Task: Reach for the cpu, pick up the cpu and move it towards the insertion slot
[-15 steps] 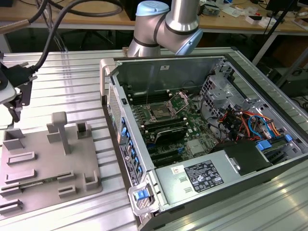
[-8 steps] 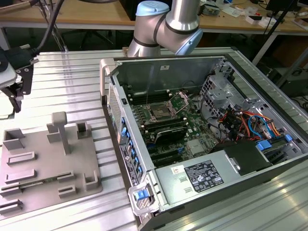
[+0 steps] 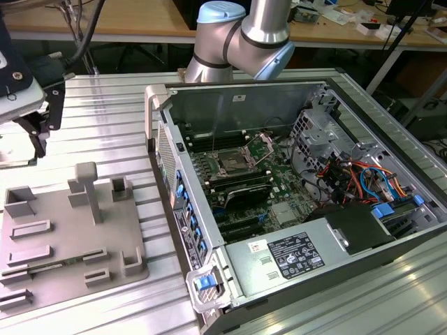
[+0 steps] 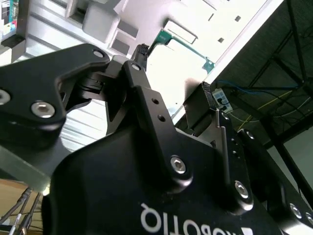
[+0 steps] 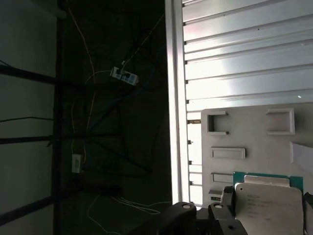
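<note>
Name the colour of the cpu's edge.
Green, around a silvery-white top; the cpu shows best in the first wrist view.

Silver arm (image 3: 269, 21) with pale-blue joint caps — black tool (image 4: 146, 147), silver screws.

Cpu (image 5: 268, 200): silvery top, green edge, held in gripper above table. Insertion slot (image 3: 230, 165): metal-framed, dark-centred, on green board.

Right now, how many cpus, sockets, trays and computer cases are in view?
cpu: 1
insertion slot: 1
tray: 1
computer case: 1
Total: 4
</note>
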